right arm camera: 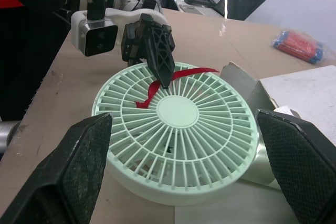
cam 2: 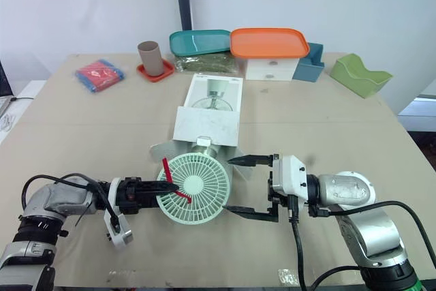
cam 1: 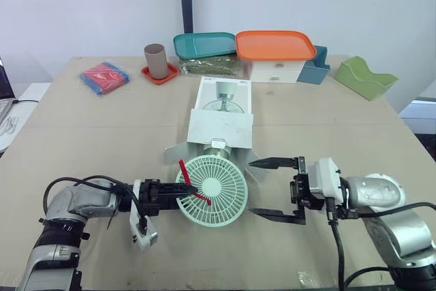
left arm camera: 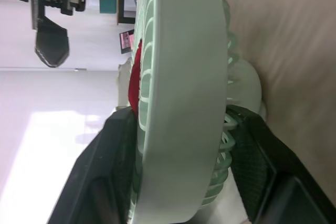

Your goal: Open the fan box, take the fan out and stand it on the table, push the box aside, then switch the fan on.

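Nearest me, my left gripper (cam 1: 180,194) is clamped on the left rim of the fan (cam 1: 216,187). On the left wrist view the pale green head sits edge-on between the two black fingers (left arm camera: 118,161), one above the grille and one below. The right wrist view adds the upper finger's tip resting on the grille beside a red ribbon (right arm camera: 157,85).

My right gripper (cam 1: 251,187) hangs just right of the fan with its fingers spread wide, clear of the rim.

The fan lies flat on the table (cam 1: 327,120) with its grille facing up. Its long axis runs away from me, the head near and the base (cam 1: 216,144) at the mouth of the box (cam 1: 221,124). I cannot tell whether the base is clear of it. The white box lies flaps open, lengthwise along the same line.

At the far edge, left to right, are:
- a red and blue packet (cam 1: 104,76)
- a brown cup (cam 1: 156,60) upright on a red saucer (cam 1: 160,76)
- a teal tray (cam 1: 203,44)
- an orange tray (cam 1: 275,45) on top of a white drawer unit (cam 1: 276,69)
- a blue holder (cam 1: 315,69)
- a green holder (cam 1: 364,76)
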Tool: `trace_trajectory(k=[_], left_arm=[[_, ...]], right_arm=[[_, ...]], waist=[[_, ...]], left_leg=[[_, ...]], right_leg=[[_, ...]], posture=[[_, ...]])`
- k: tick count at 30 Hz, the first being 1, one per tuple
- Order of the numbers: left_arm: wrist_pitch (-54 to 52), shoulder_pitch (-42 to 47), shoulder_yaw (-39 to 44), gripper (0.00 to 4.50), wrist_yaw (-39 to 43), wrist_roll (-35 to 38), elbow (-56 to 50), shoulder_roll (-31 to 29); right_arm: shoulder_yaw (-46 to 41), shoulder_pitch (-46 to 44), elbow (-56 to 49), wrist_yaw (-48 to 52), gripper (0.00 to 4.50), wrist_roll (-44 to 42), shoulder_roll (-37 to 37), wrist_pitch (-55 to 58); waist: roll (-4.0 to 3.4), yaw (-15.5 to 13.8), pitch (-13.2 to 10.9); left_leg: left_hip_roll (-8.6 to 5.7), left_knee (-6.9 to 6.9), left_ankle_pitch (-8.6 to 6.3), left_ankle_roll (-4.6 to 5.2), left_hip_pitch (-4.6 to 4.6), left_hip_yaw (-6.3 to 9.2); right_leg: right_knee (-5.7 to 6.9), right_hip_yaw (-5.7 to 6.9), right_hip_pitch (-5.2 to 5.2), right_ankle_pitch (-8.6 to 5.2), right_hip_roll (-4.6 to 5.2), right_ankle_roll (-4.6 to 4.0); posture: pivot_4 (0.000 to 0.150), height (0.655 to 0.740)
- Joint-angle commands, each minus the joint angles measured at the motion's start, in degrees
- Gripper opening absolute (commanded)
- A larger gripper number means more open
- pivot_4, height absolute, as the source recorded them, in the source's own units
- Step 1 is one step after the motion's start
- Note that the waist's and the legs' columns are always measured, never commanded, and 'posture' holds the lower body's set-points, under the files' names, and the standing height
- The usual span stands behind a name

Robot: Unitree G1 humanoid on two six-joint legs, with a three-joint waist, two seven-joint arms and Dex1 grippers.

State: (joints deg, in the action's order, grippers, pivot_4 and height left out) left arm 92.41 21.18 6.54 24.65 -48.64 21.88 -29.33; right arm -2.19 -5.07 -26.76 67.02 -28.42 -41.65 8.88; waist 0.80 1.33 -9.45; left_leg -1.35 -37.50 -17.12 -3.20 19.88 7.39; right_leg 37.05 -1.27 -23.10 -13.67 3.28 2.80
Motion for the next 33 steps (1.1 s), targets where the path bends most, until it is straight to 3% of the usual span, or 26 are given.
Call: trace_trajectory(k=[1,7,14,20,25,33], left_arm=[[-1.4,0.5,-0.2,1.9,-3.9,-3.2,-1.1,-0.9],[-3.5,0.8,-1.9,1.9,-8.9,-4.6,-2.7,-1.8],[-8.4,-0.3,-8.0,1.9,-10.8,4.1,-5.5,-6.5],[-19.2,-6.1,-21.9,1.9,-4.8,29.2,-16.7,-19.7],[-30.0,-9.5,-27.9,1.9,2.1,46.0,-25.0,-27.7],[-51.2,-19.1,-24.1,1.9,8.8,67.9,-41.1,-32.8]], right_arm=[[-0.1,-0.6,-0.8,-0.7,4.5,-0.4,0.0,-0.6],[-0.3,-0.3,-0.7,-0.9,4.5,-0.7,-0.1,-0.6],[-1.8,-0.2,1.0,-1.8,4.5,-1.5,-0.1,0.1],[-3.6,-1.6,4.0,-2.2,4.5,-2.7,-0.3,0.4],[-3.5,-1.8,5.4,-1.5,4.5,-2.4,-0.2,-0.3],[-2.8,-1.1,4.1,-3.3,4.5,-2.8,1.2,0.2]], waist=[[0.0,0.0,0.0],[0.0,0.0,0.0],[0.0,0.0,0.0],[-0.02,0.0,0.0],[-0.03,0.0,0.0],[-0.04,0.1,0.0]], left_leg=[[0.0,0.0,0.0,0.0,0.0,0.0],[0.0,-0.02,0.0,0.0,-0.01,0.0],[0.0,-0.02,0.0,0.0,-0.01,0.0],[0.03,0.01,-0.03,0.05,0.0,-0.02],[0.03,-0.02,-0.03,0.05,-0.02,-0.02],[0.07,0.01,-0.08,0.13,-0.07,-0.11]], right_leg=[[0.01,0.0,0.0,0.0,0.0,0.0],[0.01,0.0,0.03,0.01,0.0,0.01],[0.01,0.0,0.02,0.01,0.0,0.01],[0.03,-0.04,-0.03,0.01,0.02,0.01],[0.06,-0.05,-0.01,0.01,0.01,0.01],[0.07,-0.13,0.0,-0.02,-0.05,0.0]], posture=[[0.15,0.74],[0.15,0.74],[0.15,0.74],[0.15,0.74],[0.15,0.74],[0.15,0.74]])
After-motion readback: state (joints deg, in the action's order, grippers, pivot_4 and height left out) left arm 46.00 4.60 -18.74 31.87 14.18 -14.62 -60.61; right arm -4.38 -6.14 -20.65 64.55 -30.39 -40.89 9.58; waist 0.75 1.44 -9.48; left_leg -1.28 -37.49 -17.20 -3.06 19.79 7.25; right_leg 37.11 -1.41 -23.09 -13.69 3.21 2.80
